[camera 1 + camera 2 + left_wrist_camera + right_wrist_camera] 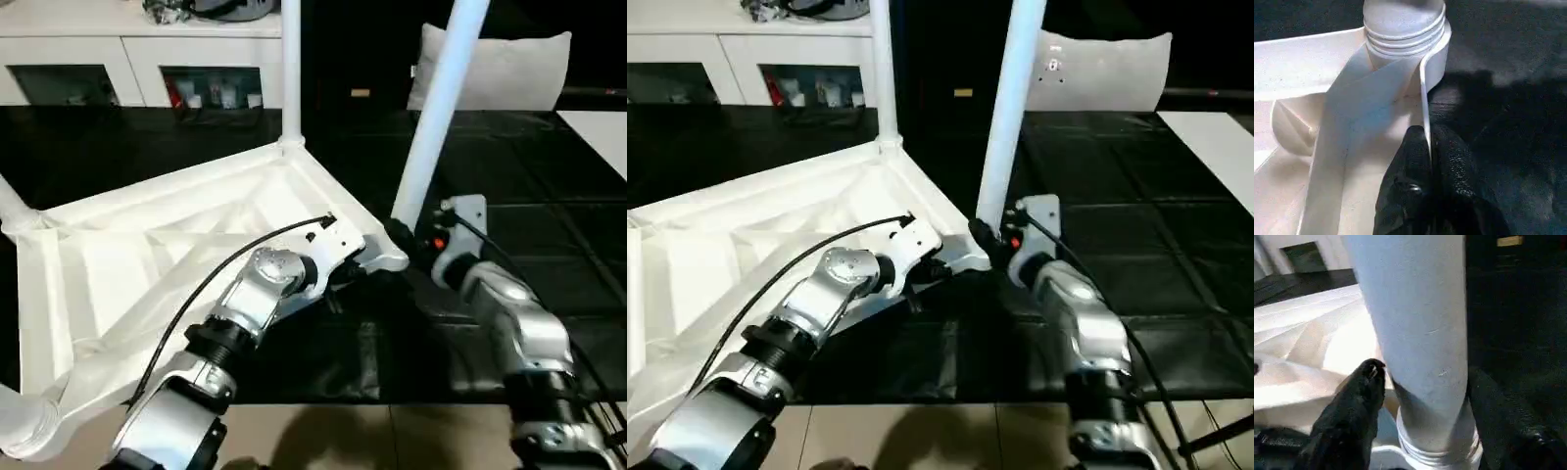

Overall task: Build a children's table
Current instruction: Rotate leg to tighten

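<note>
The white tabletop (147,255) lies upside down and tilted on the black mat, its ribbed underside facing me. One white leg (291,69) stands upright in the far corner socket. Another leg (436,108) rises at a lean from the near right corner, its ringed base (1440,450) in the socket. More leg ends show at the left corners (12,206). My left gripper (1430,132) is shut on the tabletop's thin rim beside that near right corner. My right gripper (1425,382) stands open astride the leaning leg's lower end, its black fingers (1364,391) close on either side.
A white cabinet (137,59) with glass doors runs along the back left. A white pillow (509,69) leans at the back right, and a white panel (598,127) lies at the right edge. A black mat covers the work table; lighter floor (392,441) shows nearest me.
</note>
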